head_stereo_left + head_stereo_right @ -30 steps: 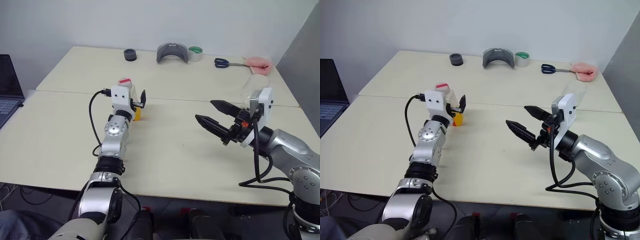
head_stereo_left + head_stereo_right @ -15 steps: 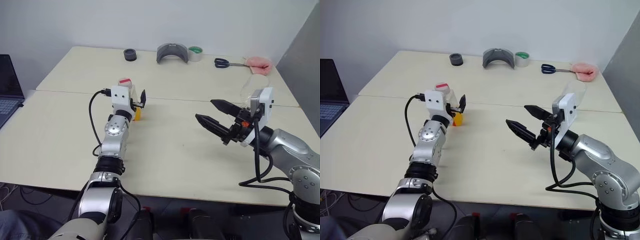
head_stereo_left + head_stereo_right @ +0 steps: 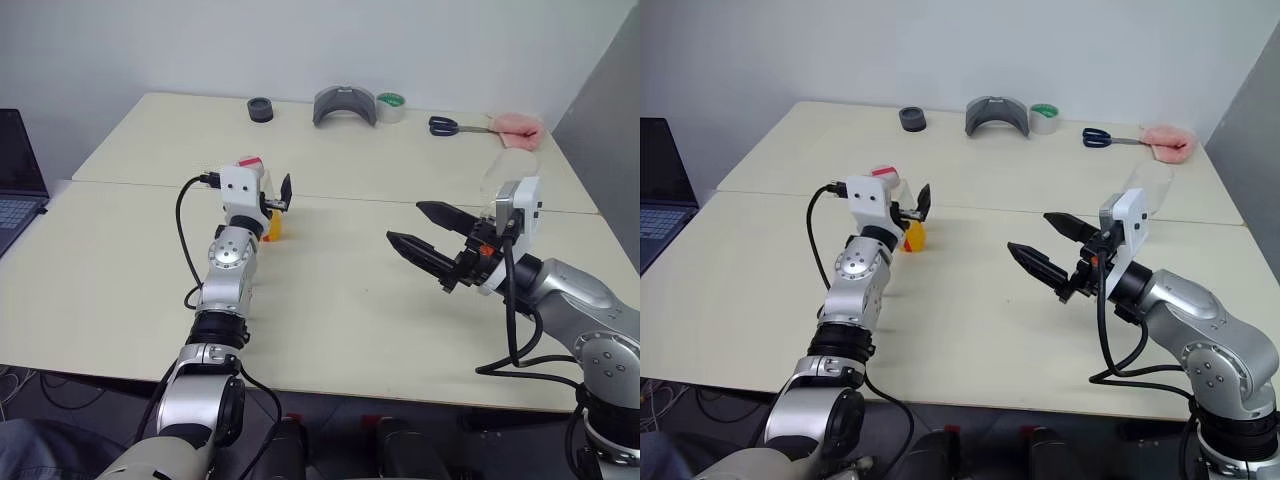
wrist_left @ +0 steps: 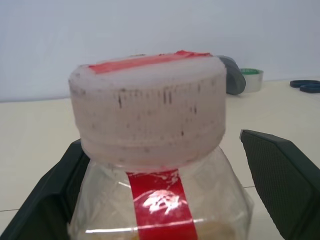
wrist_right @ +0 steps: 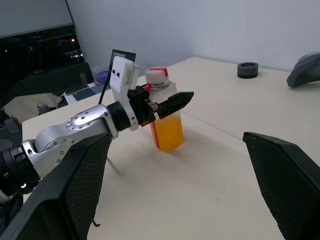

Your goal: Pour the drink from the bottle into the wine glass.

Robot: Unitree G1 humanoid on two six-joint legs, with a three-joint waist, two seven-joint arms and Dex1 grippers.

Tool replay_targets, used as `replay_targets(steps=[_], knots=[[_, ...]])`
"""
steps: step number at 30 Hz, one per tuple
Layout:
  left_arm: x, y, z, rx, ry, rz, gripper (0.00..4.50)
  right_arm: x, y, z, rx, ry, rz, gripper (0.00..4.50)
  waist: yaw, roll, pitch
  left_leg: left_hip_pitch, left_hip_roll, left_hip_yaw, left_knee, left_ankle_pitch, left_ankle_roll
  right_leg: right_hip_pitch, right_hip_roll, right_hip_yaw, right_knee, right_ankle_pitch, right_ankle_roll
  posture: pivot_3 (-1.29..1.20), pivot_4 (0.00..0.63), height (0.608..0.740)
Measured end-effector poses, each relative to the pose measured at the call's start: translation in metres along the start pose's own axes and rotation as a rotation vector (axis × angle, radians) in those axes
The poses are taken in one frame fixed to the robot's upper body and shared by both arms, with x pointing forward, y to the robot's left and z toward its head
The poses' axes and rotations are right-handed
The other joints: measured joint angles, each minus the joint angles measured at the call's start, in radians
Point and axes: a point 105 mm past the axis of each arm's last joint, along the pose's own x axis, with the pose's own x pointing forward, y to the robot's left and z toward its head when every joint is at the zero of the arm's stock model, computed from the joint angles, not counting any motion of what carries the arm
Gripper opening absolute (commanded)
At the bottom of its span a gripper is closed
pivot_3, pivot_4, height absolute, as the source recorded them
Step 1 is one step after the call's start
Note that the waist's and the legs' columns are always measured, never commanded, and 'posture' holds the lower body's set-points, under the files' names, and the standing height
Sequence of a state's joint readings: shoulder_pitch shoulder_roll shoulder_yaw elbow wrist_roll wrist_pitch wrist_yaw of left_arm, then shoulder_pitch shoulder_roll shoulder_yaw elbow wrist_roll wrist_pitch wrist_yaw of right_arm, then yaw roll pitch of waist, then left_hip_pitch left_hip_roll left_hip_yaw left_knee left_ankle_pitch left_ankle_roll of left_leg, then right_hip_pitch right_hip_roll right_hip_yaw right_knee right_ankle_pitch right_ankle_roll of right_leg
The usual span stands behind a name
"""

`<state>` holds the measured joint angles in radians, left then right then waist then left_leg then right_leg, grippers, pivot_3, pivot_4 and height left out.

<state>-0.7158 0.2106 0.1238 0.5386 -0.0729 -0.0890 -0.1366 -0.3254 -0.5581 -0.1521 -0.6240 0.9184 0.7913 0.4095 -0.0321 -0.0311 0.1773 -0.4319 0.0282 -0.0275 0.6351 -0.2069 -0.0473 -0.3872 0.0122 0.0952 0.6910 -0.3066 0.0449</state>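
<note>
The bottle (image 4: 147, 105) stands upright on the left part of the table (image 3: 330, 300), red-and-white cap on top and a red stripe down its side. Its lower half holds the orange drink (image 5: 167, 130). My left gripper (image 4: 159, 140) is open, one finger on each side of the bottle's shoulders with gaps showing. On the right, my right gripper (image 3: 404, 222) hangs open and empty above the table, pointing toward the bottle. The clear wine glass (image 3: 508, 170) stands behind the right wrist, partly hidden by it.
Along the table's far edge lie a black roll (image 3: 260, 109), a grey curved piece (image 3: 344, 105), a green-and-white tape roll (image 3: 391, 105), blue-handled scissors (image 3: 445, 125) and a pink cloth (image 3: 515, 125). A laptop (image 3: 20, 170) sits off to the left.
</note>
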Motion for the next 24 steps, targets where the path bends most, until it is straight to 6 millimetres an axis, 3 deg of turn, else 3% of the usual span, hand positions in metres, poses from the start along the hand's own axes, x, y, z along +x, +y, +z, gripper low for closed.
replay_targets(steps=[24], knots=[[-0.002, -0.0005, -0.0049, -0.007, 0.012, 0.013, 4.47, 0.0014, -0.0011, 0.0033, -0.008, -0.007, -0.005, 4.5, 0.0, 0.0, 0.0, 0.0, 0.0, 0.0, 0.0, 0.0, 0.0, 0.0, 0.0, 0.0, 0.0, 0.0, 0.0, 0.0, 0.15, 0.74]])
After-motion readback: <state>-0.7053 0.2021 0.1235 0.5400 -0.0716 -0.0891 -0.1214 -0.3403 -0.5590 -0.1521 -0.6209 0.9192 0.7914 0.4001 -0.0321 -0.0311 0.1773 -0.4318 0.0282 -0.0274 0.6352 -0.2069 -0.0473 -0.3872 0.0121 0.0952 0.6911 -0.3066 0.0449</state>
